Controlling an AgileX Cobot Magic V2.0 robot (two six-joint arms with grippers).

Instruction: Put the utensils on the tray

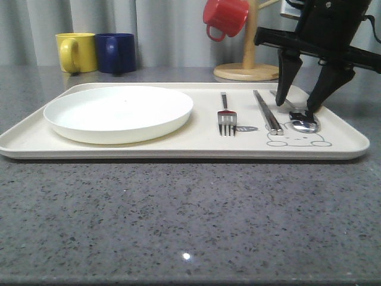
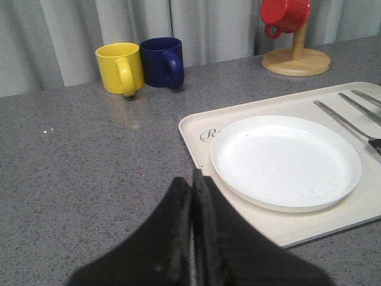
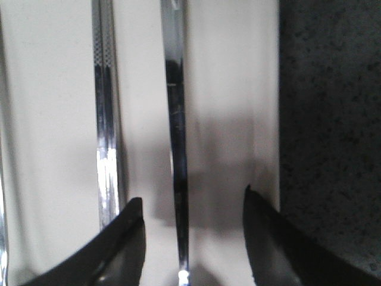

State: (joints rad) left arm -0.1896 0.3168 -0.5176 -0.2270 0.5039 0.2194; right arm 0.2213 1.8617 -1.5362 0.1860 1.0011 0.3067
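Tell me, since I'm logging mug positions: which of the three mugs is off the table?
The red mug. It hangs on the wooden stand, while the yellow mug and blue mug stand side by side on the counter.

— What's on the cream tray [image 1: 333,152]?
— A round white plate [image 1: 118,112] at its left, then a silver fork [image 1: 226,115], flat metal chopsticks [image 1: 267,111] and a shiny spoon [image 1: 300,117] on the rabbit drawing
— All lying flat?
— Yes, handles pointing away
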